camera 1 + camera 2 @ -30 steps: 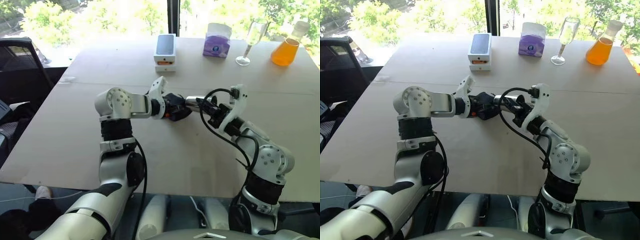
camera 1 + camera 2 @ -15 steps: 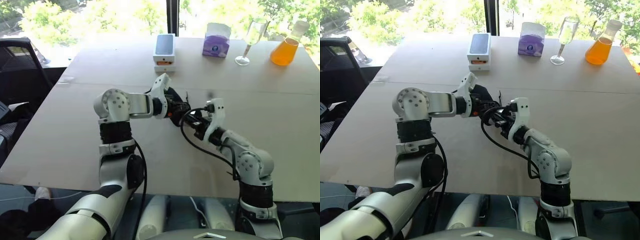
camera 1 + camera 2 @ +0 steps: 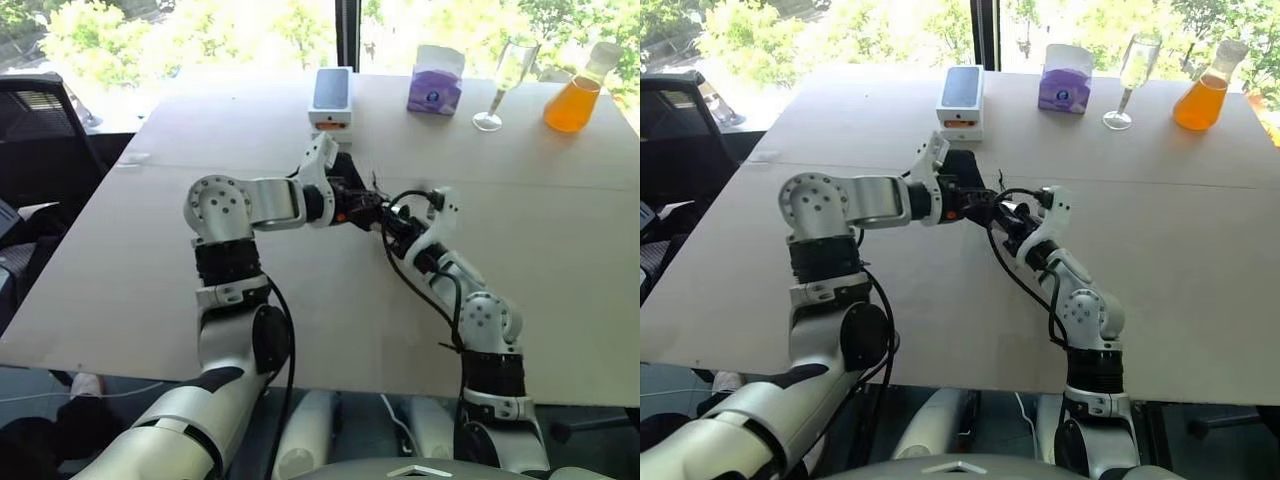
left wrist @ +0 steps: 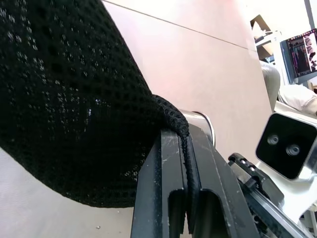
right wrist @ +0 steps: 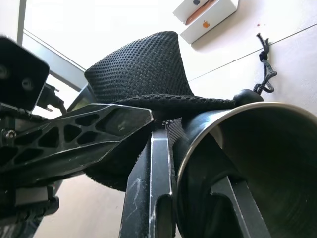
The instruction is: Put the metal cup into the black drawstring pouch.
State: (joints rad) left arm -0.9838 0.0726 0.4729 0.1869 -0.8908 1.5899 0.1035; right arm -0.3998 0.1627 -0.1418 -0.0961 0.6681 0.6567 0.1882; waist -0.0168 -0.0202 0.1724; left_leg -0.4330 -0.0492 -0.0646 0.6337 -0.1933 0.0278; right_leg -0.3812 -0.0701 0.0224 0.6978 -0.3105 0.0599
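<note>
My left pincer pinches one black pouch; my right pincer grips one metal cup. On the bench: one apple-logo box.

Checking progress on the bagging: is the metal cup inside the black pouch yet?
Partly in. In the right wrist view the pouch mesh drapes over the cup's far end, while its open rim is uncovered.
</note>
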